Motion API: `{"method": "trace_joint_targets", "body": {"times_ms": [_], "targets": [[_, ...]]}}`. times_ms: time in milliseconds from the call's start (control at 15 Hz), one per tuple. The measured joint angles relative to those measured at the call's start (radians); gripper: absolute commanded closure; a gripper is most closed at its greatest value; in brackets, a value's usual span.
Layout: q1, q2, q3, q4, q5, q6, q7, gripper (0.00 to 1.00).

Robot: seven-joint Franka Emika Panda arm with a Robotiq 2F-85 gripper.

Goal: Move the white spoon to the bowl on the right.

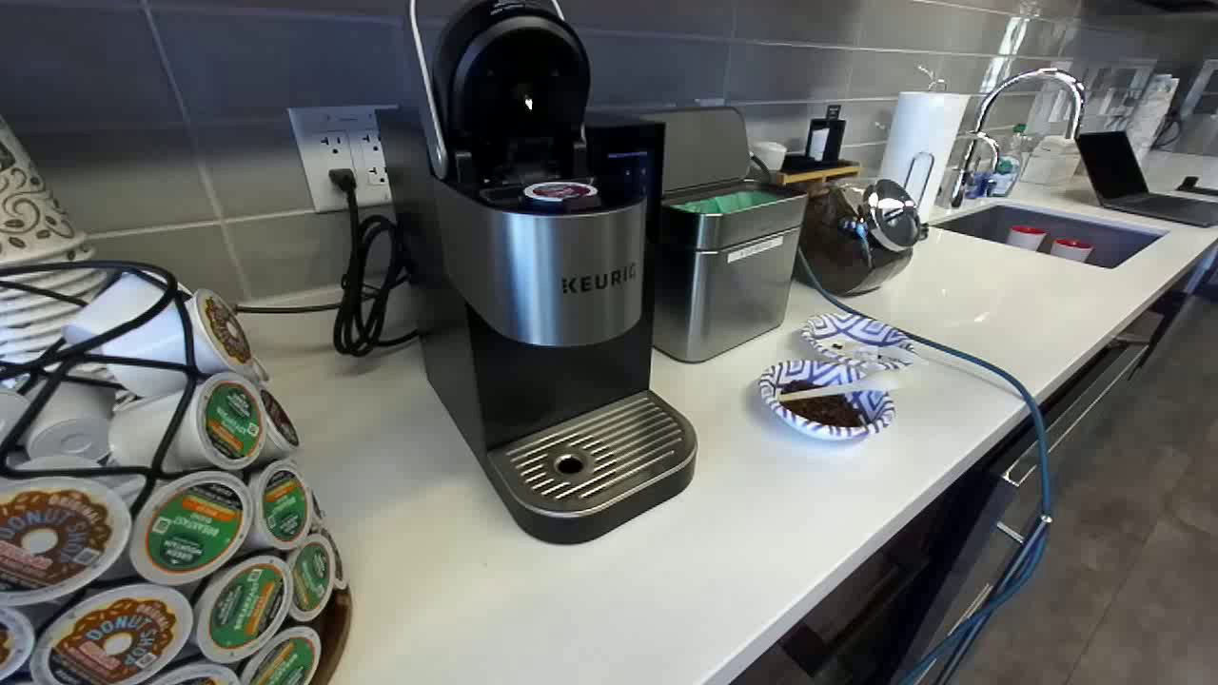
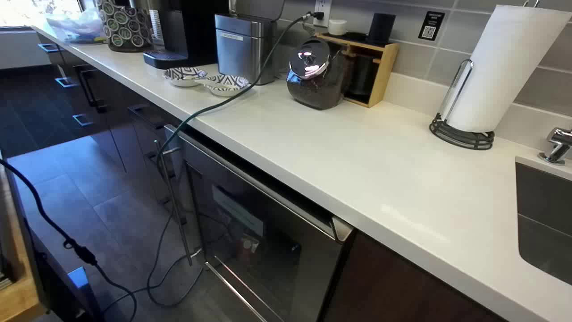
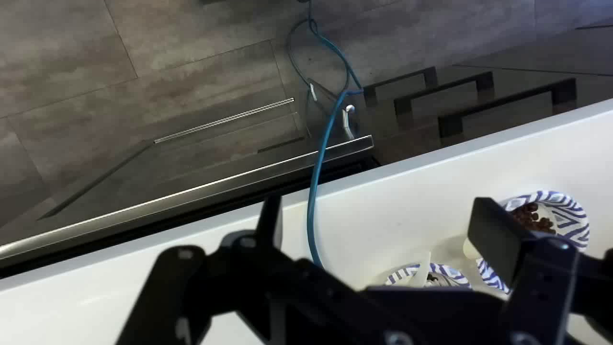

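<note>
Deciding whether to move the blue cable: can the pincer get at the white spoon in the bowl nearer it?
Probably yes. The pincer is open, and the white spoon juts freely over the rim of its bowl. The blue cable, seen between the fingers in the wrist view, may need skirting.

Held the black gripper with fingers spread wide across the lower half of the wrist view.

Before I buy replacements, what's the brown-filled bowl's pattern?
Blue and white angular lines; an exterior view shows the bowl best.
</note>
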Motion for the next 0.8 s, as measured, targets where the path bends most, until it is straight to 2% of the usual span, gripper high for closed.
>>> {"method": "trace_joint_targets", "body": {"times_ms": [667, 800], "targets": [[0.002, 0.000, 0.003, 0.000, 0.001, 0.002, -0.012, 0.00], [0.034, 0.001, 0.020, -0.014, 0.028, 0.060, -0.070, 0.00]]}}
